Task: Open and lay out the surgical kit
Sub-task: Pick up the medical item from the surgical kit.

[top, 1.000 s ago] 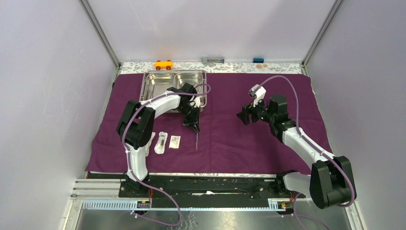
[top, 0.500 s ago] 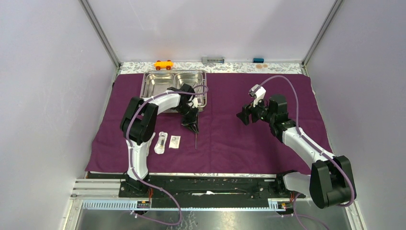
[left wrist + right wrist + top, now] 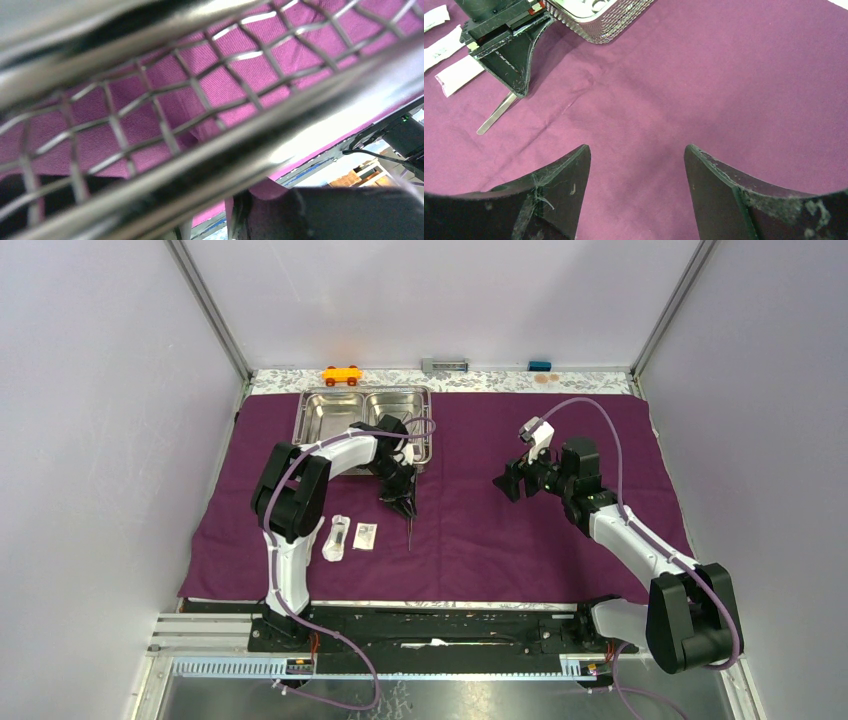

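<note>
- Cloth wrap (image 3: 500,540) lay spread, steel tray (image 3: 330,415) on its far-left corner.
- Packets (image 3: 338,537) and tweezers (image 3: 409,533) lay out; forceps unseen.
- Left gripper (image 3: 406,508) sat at tweezers' end, grip unclear; right gripper (image 3: 636,150) was open, empty.

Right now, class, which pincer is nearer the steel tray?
Left. The left pincer sits just off the tray's near right corner; the right pincer hangs far to the tray's right, over purple cloth.

Orange toy car (image 3: 341,374) seen on patterned counter (image 3: 480,381), far edge; grey block (image 3: 444,365), blue item (image 3: 540,365) placed rightward, well apart.
</note>
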{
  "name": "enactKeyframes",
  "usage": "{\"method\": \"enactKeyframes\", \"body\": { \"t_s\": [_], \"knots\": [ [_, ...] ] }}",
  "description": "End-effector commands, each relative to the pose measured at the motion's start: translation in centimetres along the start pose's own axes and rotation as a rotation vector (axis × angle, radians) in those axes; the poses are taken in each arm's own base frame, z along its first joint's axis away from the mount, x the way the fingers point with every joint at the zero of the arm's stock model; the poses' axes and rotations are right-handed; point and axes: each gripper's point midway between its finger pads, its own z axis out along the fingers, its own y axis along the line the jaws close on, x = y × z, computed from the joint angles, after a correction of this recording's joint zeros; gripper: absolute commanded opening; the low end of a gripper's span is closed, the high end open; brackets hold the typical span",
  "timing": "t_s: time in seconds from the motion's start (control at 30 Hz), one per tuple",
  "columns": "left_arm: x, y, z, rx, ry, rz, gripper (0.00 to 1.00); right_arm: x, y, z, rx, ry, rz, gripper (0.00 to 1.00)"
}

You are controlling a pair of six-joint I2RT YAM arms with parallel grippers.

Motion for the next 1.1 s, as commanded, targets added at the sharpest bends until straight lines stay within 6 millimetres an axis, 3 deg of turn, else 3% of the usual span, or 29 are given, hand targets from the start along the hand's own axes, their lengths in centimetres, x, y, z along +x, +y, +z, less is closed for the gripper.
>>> {"method": "enactKeyframes", "body": {
  "t_s": [0.0,0.57,0.87,1.07],
  "knots": [
    [-1.2,0.0,-0.2,-0.011,-0.04,0.013,0.29,-0.8,-0.1,0.1,-0.006,-0.029,-0.028,0.75],
    [-1.2,0.2,0.1,-0.011,-0.041,0.011,0.31,-0.9,0.2,0.1,-0.026,-0.031,-0.023,0.75],
    [-1.2,-0.4,-0.3,0.012,-0.051,0.029,0.17,-0.8,0.2,0.1,-0.027,-0.029,-0.019,0.75],
    [-1.3,-1.2,-1.1,0.042,-0.071,0.056,0.16,-0.7,0.2,0.2,-0.027,-0.028,-0.018,0.75]
  ]
}}
